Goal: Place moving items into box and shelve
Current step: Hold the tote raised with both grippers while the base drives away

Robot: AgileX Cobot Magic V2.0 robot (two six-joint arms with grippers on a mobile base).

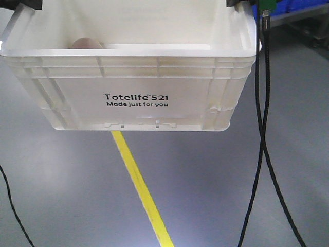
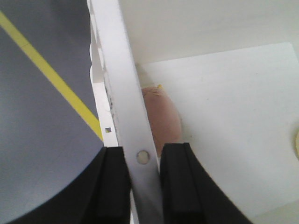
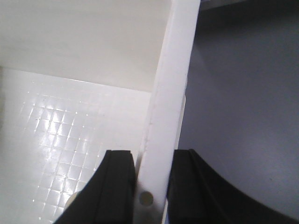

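The white box [image 1: 131,67], printed "Totelife 521", hangs above the grey floor, held by its two side rims. My left gripper [image 2: 144,156] is shut on the box's left rim [image 2: 122,93], one black pad outside and one inside. My right gripper [image 3: 154,161] is shut on the right rim [image 3: 170,84] the same way. A pale pink-beige soft toy [image 1: 87,43] lies inside against the left wall; in the left wrist view the toy [image 2: 162,119] sits just beyond the inner pad. A yellowish sliver [image 2: 297,142] shows at the edge of the box floor.
A yellow floor line [image 1: 141,190] runs under the box toward me. Black cables [image 1: 264,154] hang down on the right, and another cable [image 1: 9,200] is at the lower left. Blue bins [image 1: 303,6] stand at the far upper right.
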